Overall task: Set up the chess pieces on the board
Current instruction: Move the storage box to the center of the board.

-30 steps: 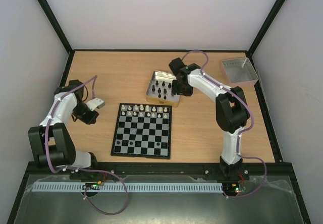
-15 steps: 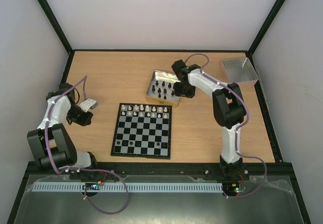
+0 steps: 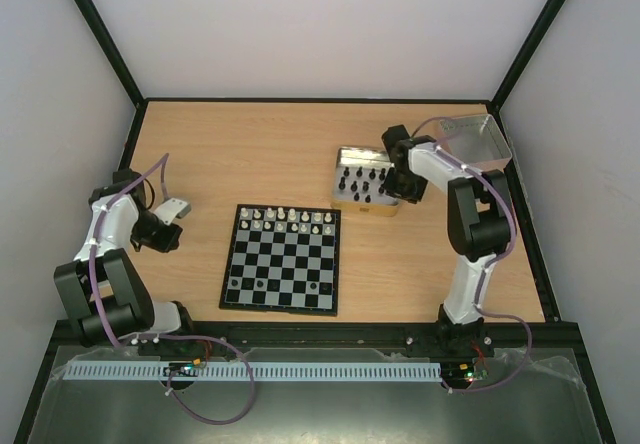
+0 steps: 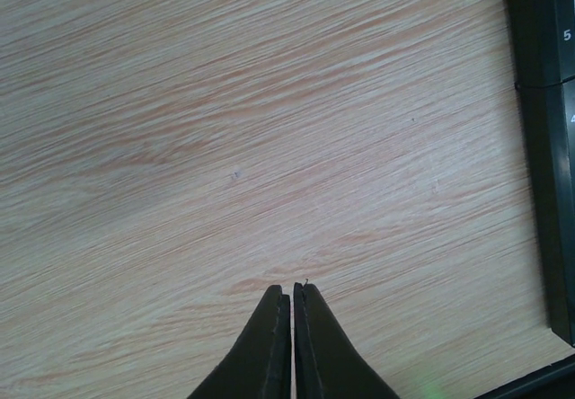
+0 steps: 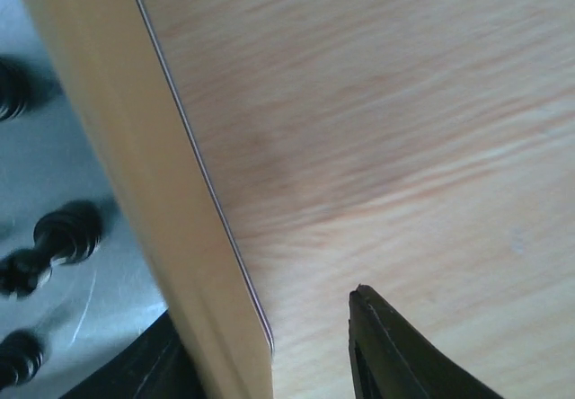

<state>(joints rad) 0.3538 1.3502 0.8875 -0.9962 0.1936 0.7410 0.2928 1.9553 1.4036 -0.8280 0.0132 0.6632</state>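
Metal tin (image 3: 365,208) of black chess pieces (image 3: 362,177), right gripper (image 5: 269,314) open astride its wall, left gripper (image 4: 292,289) closed

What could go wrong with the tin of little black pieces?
1. The right gripper straddles one wall of the tin, but there is a gap beside its outer finger. The tin could slip or tilt if it is lifted.
2. The black pieces stand loose inside. A jerk might topple them or spill them onto the table.

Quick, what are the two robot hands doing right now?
Left gripper: closed, holding nothing.
Right gripper: open, straddling the wall of the tin, not clamped.
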